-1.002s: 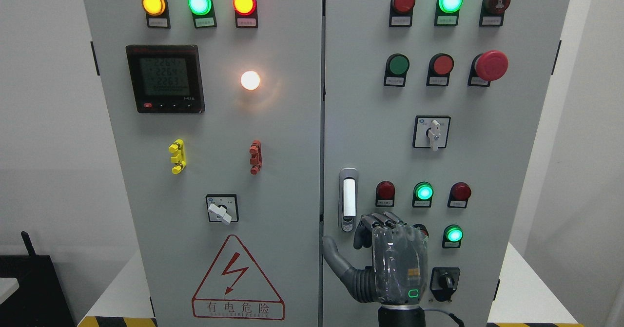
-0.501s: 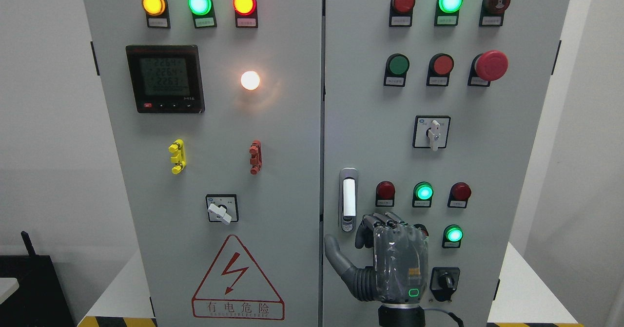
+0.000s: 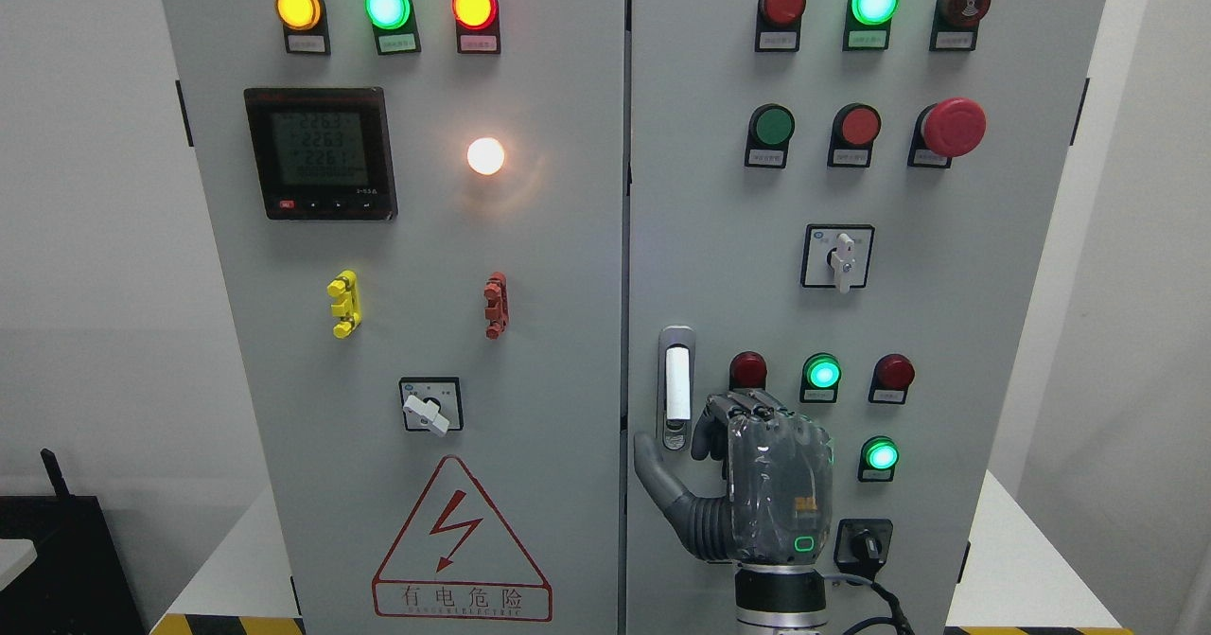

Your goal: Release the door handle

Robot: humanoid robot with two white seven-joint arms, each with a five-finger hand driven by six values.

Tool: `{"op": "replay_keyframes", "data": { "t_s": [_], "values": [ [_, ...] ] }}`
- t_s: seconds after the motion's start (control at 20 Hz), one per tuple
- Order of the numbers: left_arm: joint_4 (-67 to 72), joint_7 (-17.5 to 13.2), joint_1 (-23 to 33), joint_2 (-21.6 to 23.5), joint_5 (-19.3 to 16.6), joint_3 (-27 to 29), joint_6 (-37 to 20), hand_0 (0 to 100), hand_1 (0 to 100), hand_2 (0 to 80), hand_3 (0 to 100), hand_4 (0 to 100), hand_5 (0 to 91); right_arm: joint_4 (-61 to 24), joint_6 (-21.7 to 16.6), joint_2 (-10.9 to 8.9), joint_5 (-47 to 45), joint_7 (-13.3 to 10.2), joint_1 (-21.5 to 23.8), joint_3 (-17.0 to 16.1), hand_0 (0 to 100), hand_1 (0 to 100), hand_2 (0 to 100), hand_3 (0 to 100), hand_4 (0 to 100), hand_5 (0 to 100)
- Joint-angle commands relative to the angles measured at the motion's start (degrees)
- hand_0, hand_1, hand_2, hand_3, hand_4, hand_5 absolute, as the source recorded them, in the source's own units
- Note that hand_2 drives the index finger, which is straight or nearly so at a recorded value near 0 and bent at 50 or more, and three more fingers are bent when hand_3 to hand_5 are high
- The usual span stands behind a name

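The door handle [image 3: 675,384] is a silver recessed plate with a white lever. It sits upright at the left edge of the grey cabinet's right door [image 3: 719,238], which is closed. My right hand [image 3: 683,460] comes up from the bottom edge, right of the middle. It is just below and to the right of the handle. Its fingers [image 3: 705,432] are curled toward the door and hold nothing. Its thumb [image 3: 651,460] sticks out to the left, below the handle's lower end. The left arm is out of view.
The right door carries red and green lamps [image 3: 821,373], a rotary switch [image 3: 838,256], a red mushroom button [image 3: 954,127] and a black knob [image 3: 863,545] beside my wrist. The left door has a meter [image 3: 320,152], lamps, a selector switch [image 3: 430,405] and a warning triangle [image 3: 461,545].
My right hand has risen a little along the door, so its knuckles and thumb are closer to the handle's lower end. The door has not moved.
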Motion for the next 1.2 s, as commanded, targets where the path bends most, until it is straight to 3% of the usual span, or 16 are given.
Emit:
{"op": "replay_keyframes", "data": {
  "t_s": [0.0, 1.15],
  "values": [
    [-0.5, 0.0, -1.8, 0.0, 0.0, -0.6, 0.0, 12, 39, 0.0, 0, 0, 0.0, 1.7, 0.3, 0.15, -0.6, 0.4, -1.2, -0.4, 19, 58, 85, 96, 85, 91],
    [-0.4, 0.0, -1.8, 0.0, 0.0, -0.6, 0.0, 12, 39, 0.0, 0, 0, 0.0, 1.8, 0.5, 0.07, -0.7, 0.4, -1.3, -1.0, 26, 62, 87, 98, 87, 92]
  ]
}}
